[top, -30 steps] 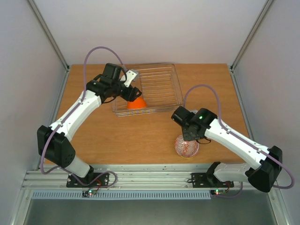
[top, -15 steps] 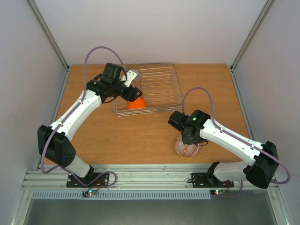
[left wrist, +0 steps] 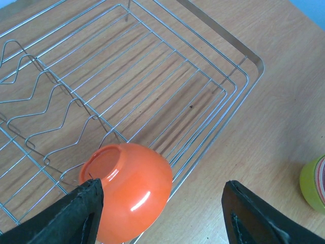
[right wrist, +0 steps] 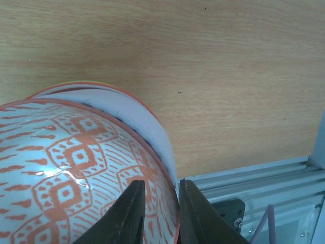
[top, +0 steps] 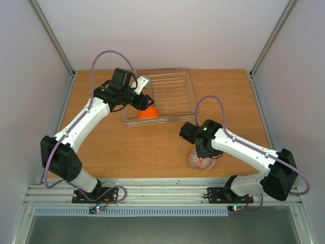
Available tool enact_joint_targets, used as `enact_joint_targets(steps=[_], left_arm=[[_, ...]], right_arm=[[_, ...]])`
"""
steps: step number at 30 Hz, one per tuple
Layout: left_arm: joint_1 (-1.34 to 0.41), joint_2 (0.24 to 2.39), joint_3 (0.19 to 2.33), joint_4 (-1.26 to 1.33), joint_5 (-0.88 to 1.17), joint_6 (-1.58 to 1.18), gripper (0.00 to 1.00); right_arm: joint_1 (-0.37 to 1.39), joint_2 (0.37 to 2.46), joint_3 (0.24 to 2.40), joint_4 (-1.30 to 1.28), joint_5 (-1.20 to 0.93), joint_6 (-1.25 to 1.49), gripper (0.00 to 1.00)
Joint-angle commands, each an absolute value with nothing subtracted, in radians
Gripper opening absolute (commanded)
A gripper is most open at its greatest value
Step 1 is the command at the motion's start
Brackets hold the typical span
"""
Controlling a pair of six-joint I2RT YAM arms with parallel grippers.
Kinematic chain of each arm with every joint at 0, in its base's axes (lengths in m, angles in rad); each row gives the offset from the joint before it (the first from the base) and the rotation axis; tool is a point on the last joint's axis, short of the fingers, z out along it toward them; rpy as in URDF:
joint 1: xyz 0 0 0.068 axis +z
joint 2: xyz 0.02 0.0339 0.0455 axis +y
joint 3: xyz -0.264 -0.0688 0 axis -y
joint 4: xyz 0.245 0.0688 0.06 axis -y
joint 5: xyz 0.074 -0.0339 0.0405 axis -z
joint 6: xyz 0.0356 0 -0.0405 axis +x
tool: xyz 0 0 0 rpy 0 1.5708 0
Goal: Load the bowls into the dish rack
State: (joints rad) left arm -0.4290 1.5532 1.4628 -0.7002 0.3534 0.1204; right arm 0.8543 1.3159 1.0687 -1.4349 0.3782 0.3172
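Left gripper [left wrist: 161,192] jaws apart over orange bowl [left wrist: 127,185] at dish rack [left wrist: 244,56] edge; right gripper [right wrist: 161,198] still open at rim of red-patterned bowl [right wrist: 66,168]

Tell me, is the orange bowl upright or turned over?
Turned over: the orange bowl shows its foot ring, opening hidden, on the dish rack wires.
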Motion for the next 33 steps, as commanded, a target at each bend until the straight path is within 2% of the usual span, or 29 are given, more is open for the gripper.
enact_joint_targets(steps=[1,6,10,12,14,15,24,33], left_arm=[[-0.431,1.562,1.503,-0.697,0.373,0.128,0.65],[-0.431,1.562,1.503,-0.699,0.376,0.129,0.66],[-0.431,1.563,1.504,-0.7,0.378,0.129,0.66],[-0.431,1.562,1.503,-0.7,0.378,0.129,0.65],[-0.431,1.562,1.504,-0.699,0.377,0.129,0.66],[-0.431,1.562,1.503,-0.7,0.377,0.129,0.66],[-0.431,1.562,1.506,-0.701,0.371,0.13,0.66],[-0.432,1.55,1.511,-0.707,0.349,0.139,0.66]], right_arm=[[0.874,1.349,1.062,-1.458,0.402,0.376,0.23],[0.877,1.359,1.053,-1.462,0.409,0.387,0.24],[0.879,1.364,1.039,-1.456,0.407,0.394,0.21],[0.884,1.367,1.041,-1.463,0.414,0.402,0.16],[0.887,1.363,1.046,-1.47,0.422,0.408,0.04],[0.888,1.36,1.049,-1.475,0.426,0.411,0.02],[0.953,1.301,1.175,-1.558,0.466,0.42,0.01],[0.974,1.249,1.383,-1.537,0.578,0.253,0.01]])
